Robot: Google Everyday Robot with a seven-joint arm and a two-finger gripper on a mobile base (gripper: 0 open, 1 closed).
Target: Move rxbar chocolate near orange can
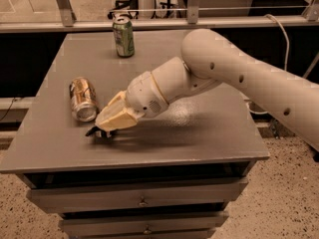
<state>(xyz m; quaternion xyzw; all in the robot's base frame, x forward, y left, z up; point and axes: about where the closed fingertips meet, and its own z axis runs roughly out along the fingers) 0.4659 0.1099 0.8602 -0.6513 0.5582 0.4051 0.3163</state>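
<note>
Down toward 7 o'clock on the grey counter [214,133], my pincer [103,129] sits low over the surface, its pale fingers drawn together and clamped on the rxbar chocolate [93,131]. Only a dark sliver of the wrapper pokes out past the tips, pointing toward 9 o'clock. Whether the bar rests on the counter or hangs just above it, I cannot tell.

The orange can [83,99] lies on its side at about 9 o'clock on the counter, with its silver end facing the front edge. From that can the bar sits at roughly 5 o'clock, just beside the silver end (they look apart, though only barely).

A green and white can [123,36] stands upright at 12 o'clock near the far edge, well apart from both. My arm [239,68] reaches in from 3 o'clock, bent downward. Drawers [142,201] run beneath the counter's front edge.
</note>
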